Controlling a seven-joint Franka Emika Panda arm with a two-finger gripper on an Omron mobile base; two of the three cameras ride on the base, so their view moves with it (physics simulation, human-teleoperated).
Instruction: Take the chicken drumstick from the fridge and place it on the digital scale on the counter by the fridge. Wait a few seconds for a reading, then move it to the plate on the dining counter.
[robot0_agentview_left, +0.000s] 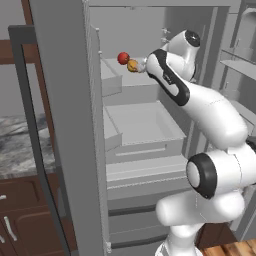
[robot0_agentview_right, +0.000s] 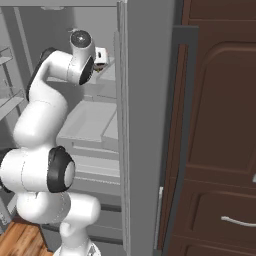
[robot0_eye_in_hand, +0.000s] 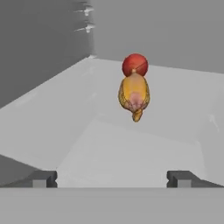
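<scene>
Fingertips of the gripper (robot0_eye_in_hand: 111, 178) stand wide apart, grasping nothing. Straight ahead of them, well apart, the chicken drumstick (robot0_eye_in_hand: 134, 97) lies on a grey fridge shelf (robot0_eye_in_hand: 87, 131) (narrow end toward the hand), a small red fruit (robot0_eye_in_hand: 134, 64) touching its far end.

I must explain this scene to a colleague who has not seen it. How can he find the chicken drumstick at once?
Look into the open fridge, at the upper grey shelf that the gripper faces. Two small things lie there close together; the chicken drumstick is the nearer. It is the glossy orange-brown oblong piece, while the red fruit just behind it is round.
</scene>
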